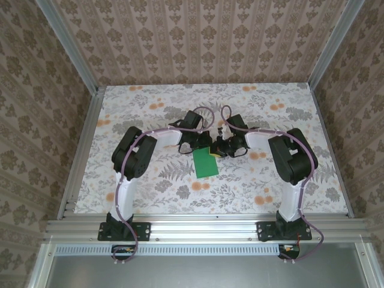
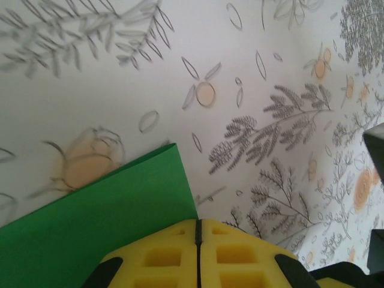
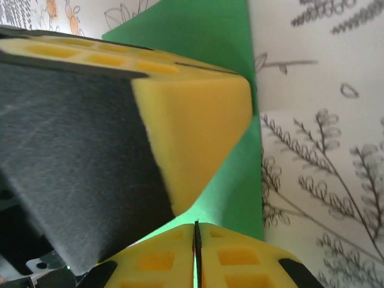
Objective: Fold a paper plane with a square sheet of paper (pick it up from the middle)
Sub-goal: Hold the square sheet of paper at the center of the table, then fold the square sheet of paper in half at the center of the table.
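Floral-patterned table (image 1: 264, 180) carries the bright green square sheet of paper (image 1: 205, 165) near its middle. Closed, the left gripper (image 2: 198, 225) sits at the sheet's corner; the right gripper (image 3: 195, 227), pads together, seems to pinch its edge. An early fold looks underway; next, that edge must land squarely.
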